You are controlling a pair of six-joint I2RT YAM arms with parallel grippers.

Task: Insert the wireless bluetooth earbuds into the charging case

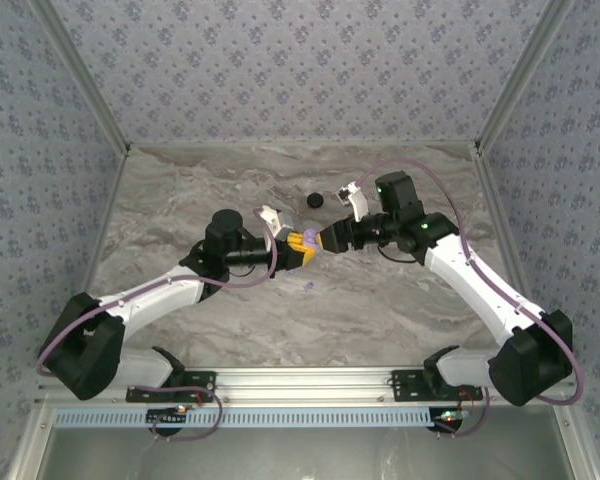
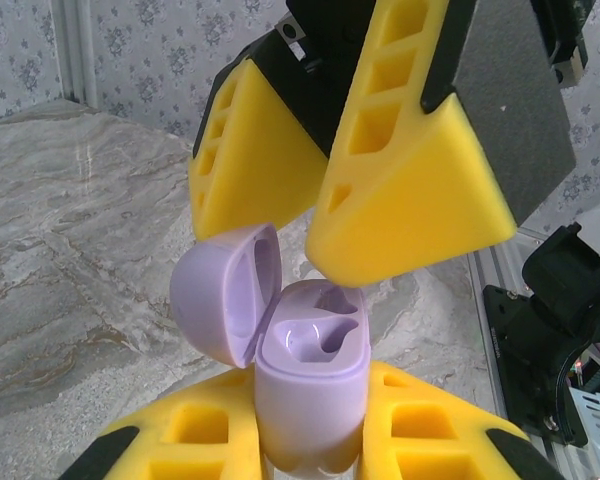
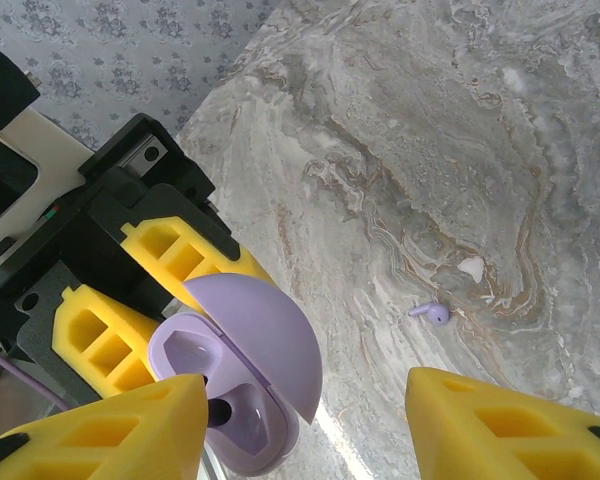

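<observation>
**A:** Where is the earbud?
**B:** One pale purple earbud [image 3: 432, 313] lies on the table [image 3: 460, 150]. It is below the right gripper [image 3: 308, 410], seen through the gap between its fingers.

**A:** And the charging case?
**B:** The purple charging case [image 2: 310, 370] is clamped upright in the left gripper [image 2: 310, 445], off the table. Its lid [image 2: 225, 295] is swung open to one side, and its lower half is buried between the yellow fingers.

**A:** The right gripper?
**B:** Its jaws are apart, gripping nothing, with one fingertip [image 2: 410, 220] just over the case's open wells. A dark speck at the case's rim by that finger is too small to make out.

**A:** The arms?
**B:** Both reach inward and meet above the table's middle, grippers nose to nose. Beyond the right gripper sits a black round case [image 1: 315, 200].
</observation>
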